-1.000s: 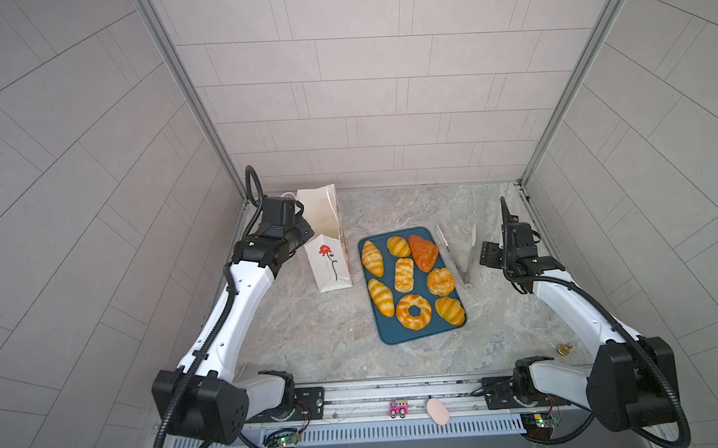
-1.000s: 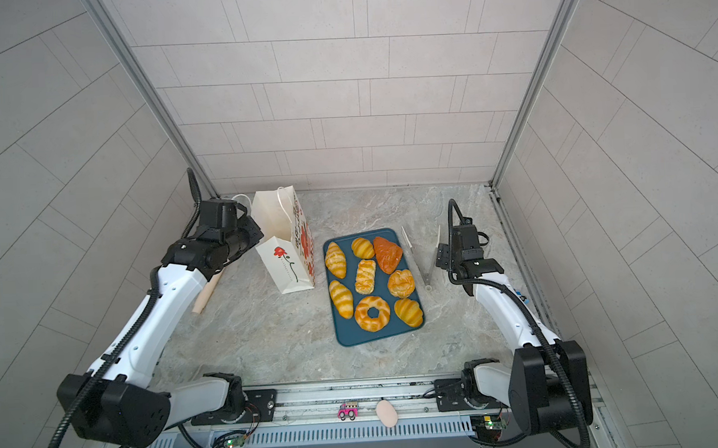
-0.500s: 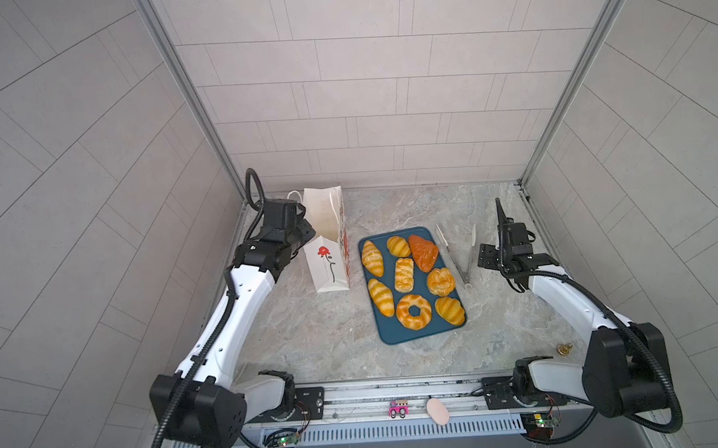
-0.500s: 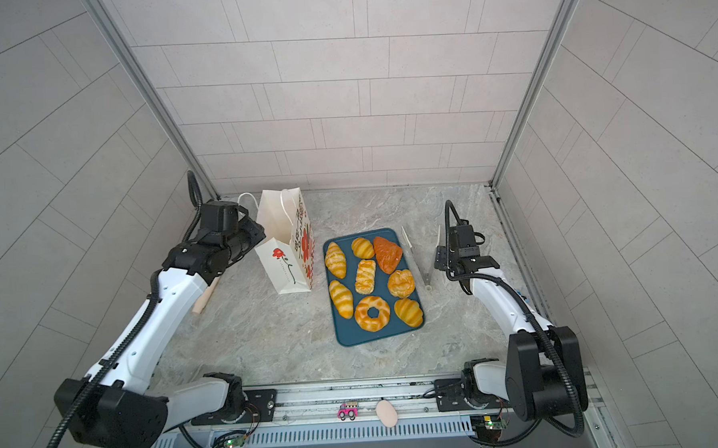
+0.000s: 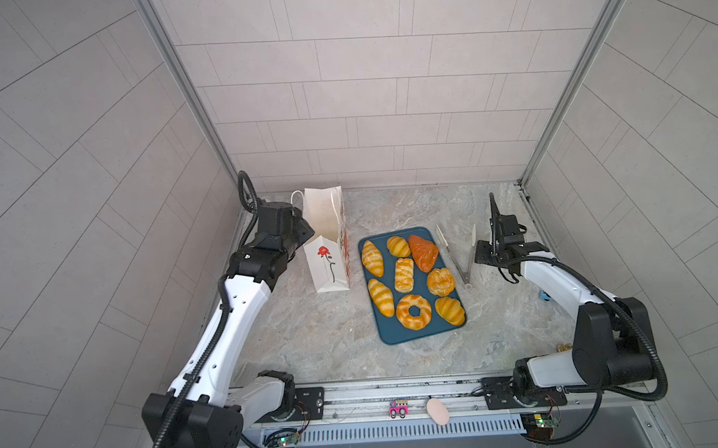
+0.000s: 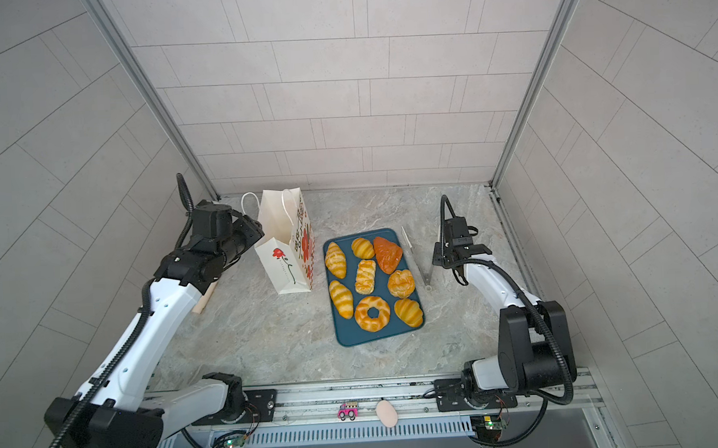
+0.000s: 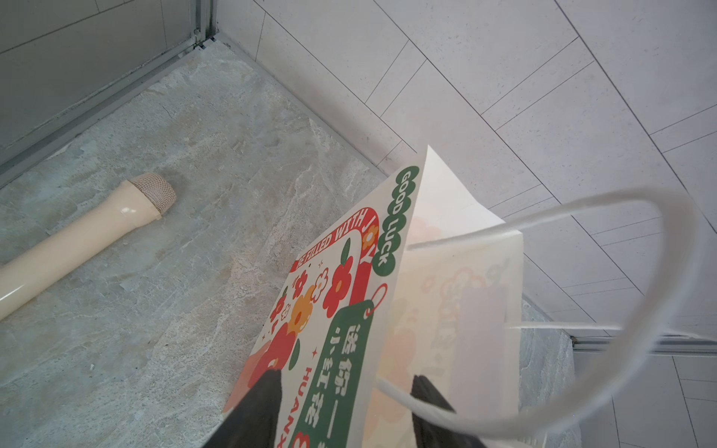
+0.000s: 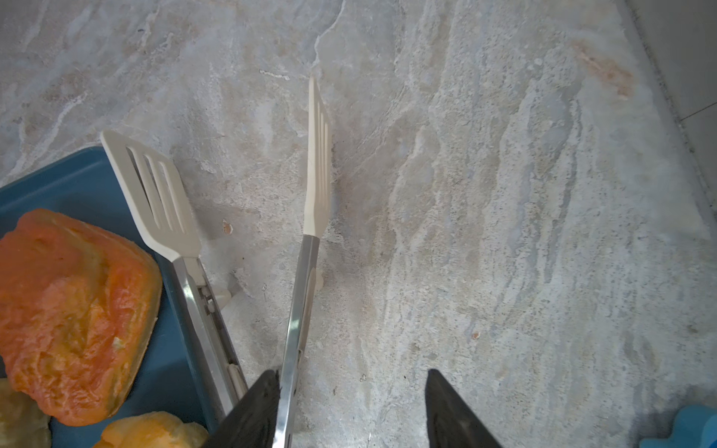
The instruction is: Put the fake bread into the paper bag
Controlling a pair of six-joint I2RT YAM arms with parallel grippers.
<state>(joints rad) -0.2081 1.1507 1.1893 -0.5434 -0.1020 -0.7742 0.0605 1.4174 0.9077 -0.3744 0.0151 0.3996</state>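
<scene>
Several glossy golden pieces of fake bread [image 5: 405, 275] lie on a blue tray [image 5: 389, 338], with a darker orange-brown loaf [image 5: 423, 253] [image 8: 73, 310] at its far right corner. The white paper bag [image 5: 326, 272] [image 6: 286, 270] stands upright left of the tray, mouth open. My left gripper [image 5: 303, 231] [image 7: 347, 407] is open at the bag's rim, its fingers astride one wall of the bag [image 7: 388, 310], and a cord handle [image 7: 659, 240] loops past. My right gripper [image 5: 481, 255] [image 8: 355, 407] is open over the tongs [image 8: 310, 194], one tong arm lying against the inside of one finger.
The metal tongs [image 5: 467, 262] with cream tips lie right of the tray. A beige microphone lies by the left wall. A small blue thing [image 5: 544, 296] sits under the right arm. A pink egg [image 5: 437, 411] and toy car [image 5: 398, 409] rest on the front rail.
My left gripper, shut a second ago at the bag's rim, has opened there. The right gripper has shifted slightly towards the tongs and its jaws have narrowed.
</scene>
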